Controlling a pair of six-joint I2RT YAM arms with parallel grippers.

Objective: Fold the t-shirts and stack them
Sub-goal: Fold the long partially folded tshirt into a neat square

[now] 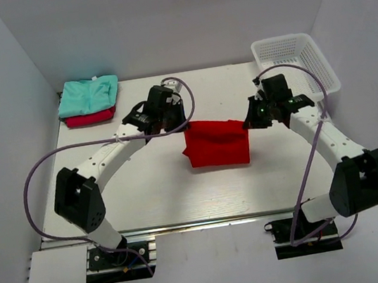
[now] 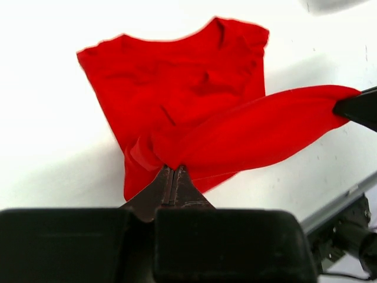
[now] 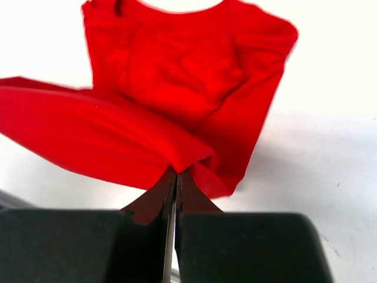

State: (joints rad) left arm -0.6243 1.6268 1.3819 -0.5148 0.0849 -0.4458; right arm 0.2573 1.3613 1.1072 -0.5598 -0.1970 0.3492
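Note:
The bright red t-shirt (image 1: 218,143) lies partly folded at the table's middle, its far edge lifted and stretched between both grippers. My left gripper (image 1: 185,123) is shut on its left corner; in the left wrist view (image 2: 172,167) the cloth (image 2: 194,106) bunches at the closed tips. My right gripper (image 1: 249,122) is shut on its right corner; in the right wrist view (image 3: 177,172) the red t-shirt (image 3: 188,76) hangs ahead of the tips. A folded mint green t-shirt (image 1: 88,94) lies on a folded crimson-pink t-shirt (image 1: 90,118) at the back left.
A white plastic mesh basket (image 1: 296,61) stands at the back right, just behind the right arm. Grey walls close in the table at left, back and right. Cables loop beside both arms.

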